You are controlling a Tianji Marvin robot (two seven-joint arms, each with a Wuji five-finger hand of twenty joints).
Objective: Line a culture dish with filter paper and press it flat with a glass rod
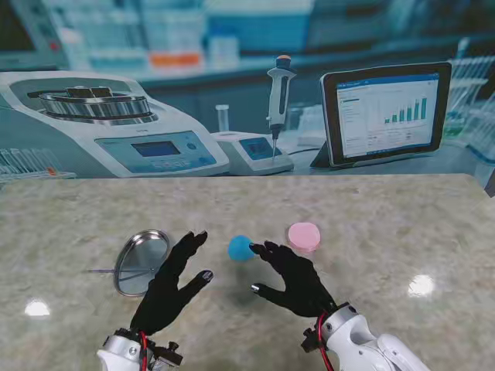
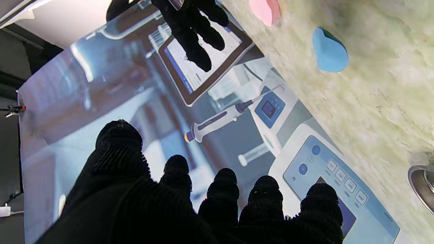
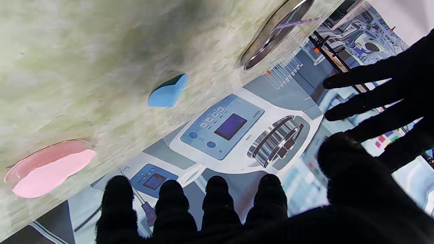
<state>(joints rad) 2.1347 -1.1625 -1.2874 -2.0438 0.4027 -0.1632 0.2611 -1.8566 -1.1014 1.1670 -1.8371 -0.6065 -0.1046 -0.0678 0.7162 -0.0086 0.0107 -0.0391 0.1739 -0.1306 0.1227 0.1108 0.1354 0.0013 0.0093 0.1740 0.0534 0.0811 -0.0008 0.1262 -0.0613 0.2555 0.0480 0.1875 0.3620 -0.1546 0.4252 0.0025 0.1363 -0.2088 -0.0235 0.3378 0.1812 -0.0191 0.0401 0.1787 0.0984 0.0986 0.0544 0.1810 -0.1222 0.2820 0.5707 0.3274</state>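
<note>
A round metal culture dish [image 1: 141,261] lies on the table to the left, with a thin glass rod [image 1: 108,270] resting across it. A curled blue piece of filter paper [image 1: 240,247] sits between my two hands, and a pink round piece [image 1: 304,236] lies just right of it. My left hand [image 1: 174,282] hovers beside the dish's right rim, fingers spread, holding nothing. My right hand [image 1: 292,278] is open too, fingertips just short of the blue paper. The wrist views show the blue paper [image 2: 329,51] [image 3: 168,93], the dish [image 3: 274,34] and the rod [image 3: 298,23].
The marble-patterned table [image 1: 387,232] ends at a printed lab backdrop [image 1: 247,93] showing a centrifuge, a pipette and a tablet. The pink piece [image 3: 51,169] looks like a curled round piece of paper, like the blue one. The dish rim [image 2: 422,186] is at the left wrist view's edge.
</note>
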